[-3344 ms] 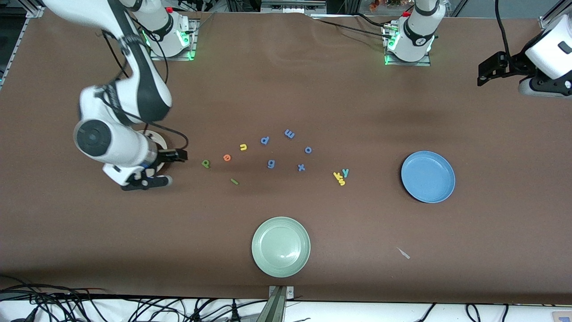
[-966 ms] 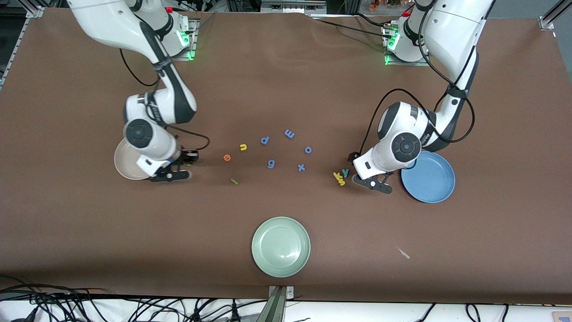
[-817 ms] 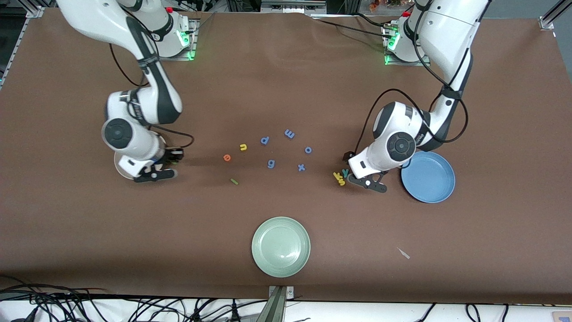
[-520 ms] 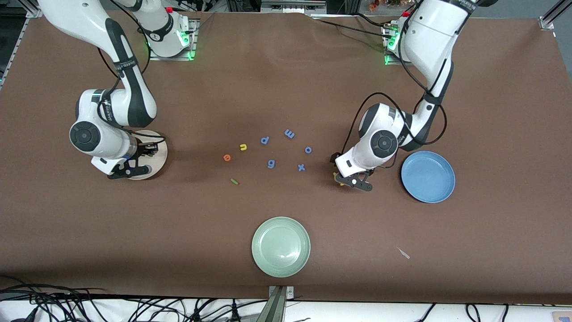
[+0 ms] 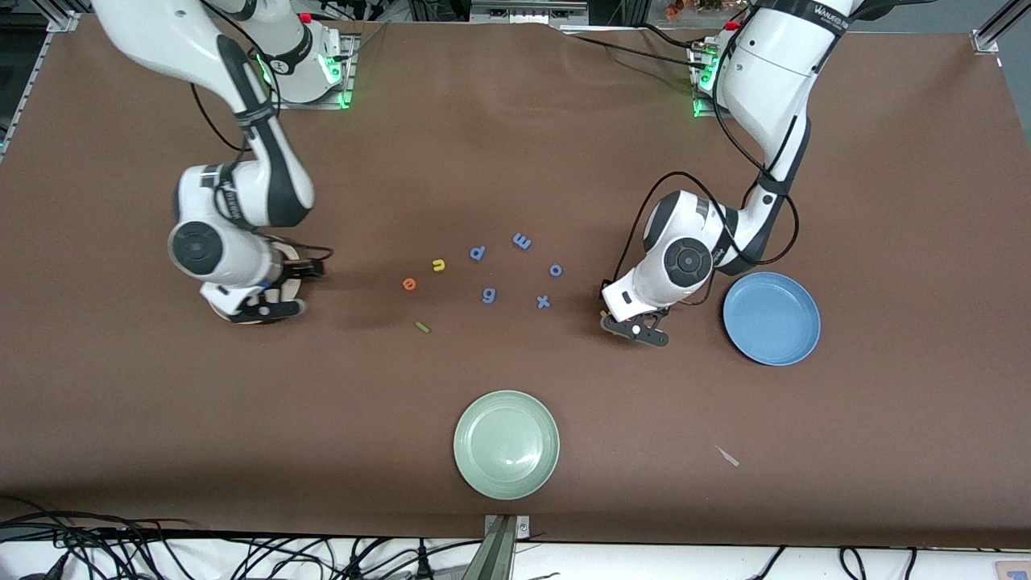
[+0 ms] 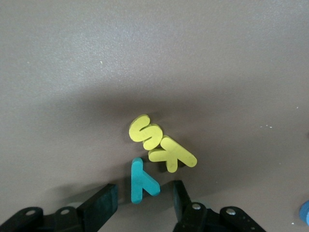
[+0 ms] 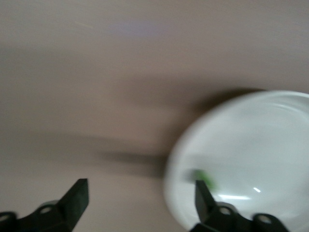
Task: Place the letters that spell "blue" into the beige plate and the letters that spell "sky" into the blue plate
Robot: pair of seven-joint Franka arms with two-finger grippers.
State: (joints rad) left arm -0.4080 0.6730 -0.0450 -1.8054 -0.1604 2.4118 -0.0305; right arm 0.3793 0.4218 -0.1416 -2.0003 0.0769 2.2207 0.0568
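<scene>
- Counting from how things lie, one letter of seven looks placed: a green blur that I take for the dark green "b" (image 7: 205,179) lies in the beige plate (image 7: 251,125), which sits toward the right arm's end of the bench (image 5: 515,145) from the blue "g" (image 5: 488,296).
- The right gripper (image 7: 140,198) hangs over that plate's edge with its fingers spread wide and nothing between them.
- Three letters of "blue" are left on the bench, all just toward the right arm's end from the blue "g":
  - the yellow "u" (image 5: 438,265), farther from the front camera than the "g";
  - the orange "e" (image 5: 409,283), about level with it;
  - the thin green "l" (image 5: 422,326), nearer to the camera.
- None of "sky" is placed. The yellow "s" (image 6: 143,130), yellow "k" (image 6: 171,155) and teal "y" (image 6: 141,181) lie bunched on the bench toward the left arm's end from the blue "g", with "s" and "k" touching.
- The left gripper (image 6: 143,200) is down at that bunch, its fingers partly spread on either side of the "y", with a slim gap showing on each side, so the pinch looks not yet made.
- The blue plate (image 5: 772,318), farther toward the left arm's end from the blue "g" than the bunch, holds nothing.
</scene>
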